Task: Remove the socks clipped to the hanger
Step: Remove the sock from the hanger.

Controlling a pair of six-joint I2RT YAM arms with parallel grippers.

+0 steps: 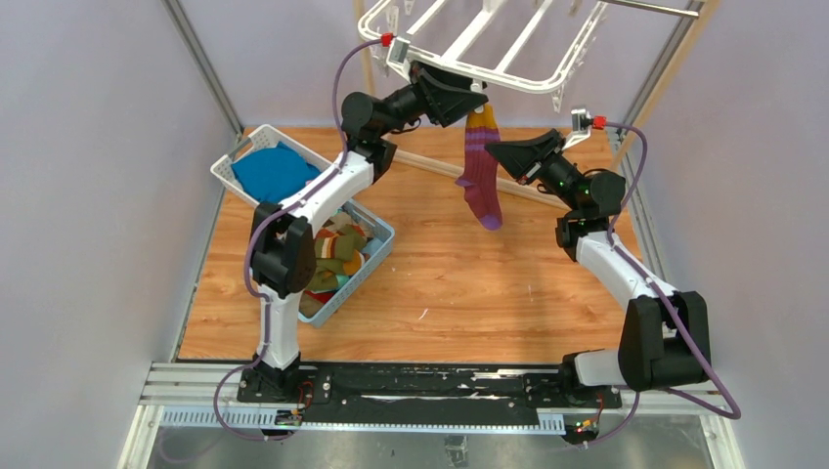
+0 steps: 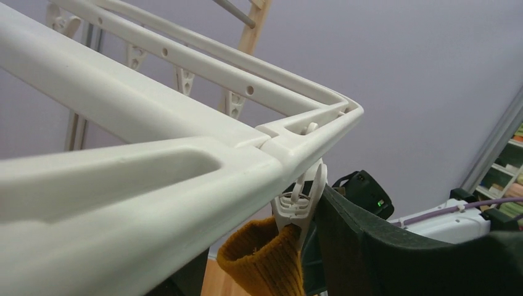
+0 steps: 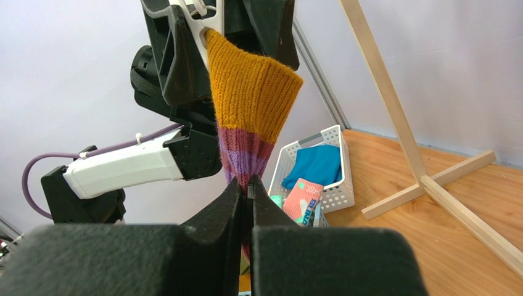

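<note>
Pale lilac walls [image 1: 88, 195] enclose a wooden desk [image 1: 469, 293], seen from above. At the top centre of the frame a white plastic hanger [image 1: 508, 80] with crossbars is suspended over the desk. A wooden rack [image 1: 430, 161] stands behind it, one of its base rails lying across the far side of the desk.

Two robot arms rise from the bottom edge and reach toward the hanger. At the left of the frame sit two baskets side by side. The white basket [image 1: 230, 171] is further back and holds a folded blue cloth [image 1: 274, 171]. The blue basket [image 1: 376, 254] is nearer and holds a pile of loose socks [image 1: 337, 249] in mixed colours.

One sock [image 1: 481, 181] hangs from the near edge of the hanger at upper centre. Its cuff is mustard yellow and the rest is striped purple and magenta.

The left gripper [image 1: 474, 98] is raised to the hanger's edge. Its jaws are apart, one on each side of the small white clip [image 2: 299, 203] that holds the cuff. Whether they press on the clip cannot be told.

The right gripper [image 1: 497, 149], just right of the sock, is closed and pinches the purple part below the cuff.
</note>
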